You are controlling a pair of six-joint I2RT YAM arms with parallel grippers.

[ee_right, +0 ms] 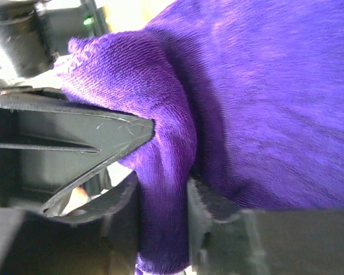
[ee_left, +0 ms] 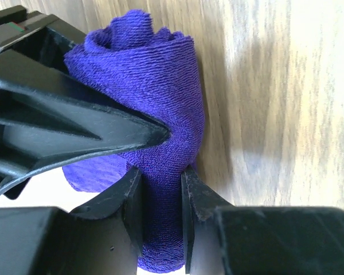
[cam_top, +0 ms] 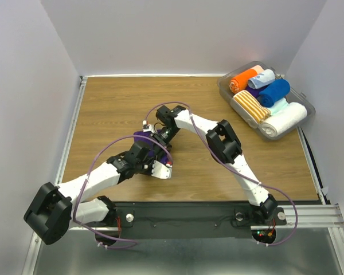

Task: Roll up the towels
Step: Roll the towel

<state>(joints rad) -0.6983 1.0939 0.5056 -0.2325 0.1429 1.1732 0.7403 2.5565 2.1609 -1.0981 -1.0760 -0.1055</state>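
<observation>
Now | step: we are rolling the purple towel [cam_top: 142, 137], centre-left of the overhead frame over the counter [cam_top: 114, 103] | left pincer [ee_left: 160, 179] clenched on the roll's end, right pincer [ee_right: 163, 186] clenched on its cloth | next, we judge: turn both together, keeping the roll tight

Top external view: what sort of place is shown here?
Probably a robot lab workcell: plain white walls box in a wooden tabletop, and the left arm and right arm are mounted on a black base plate at its near edge.
</observation>
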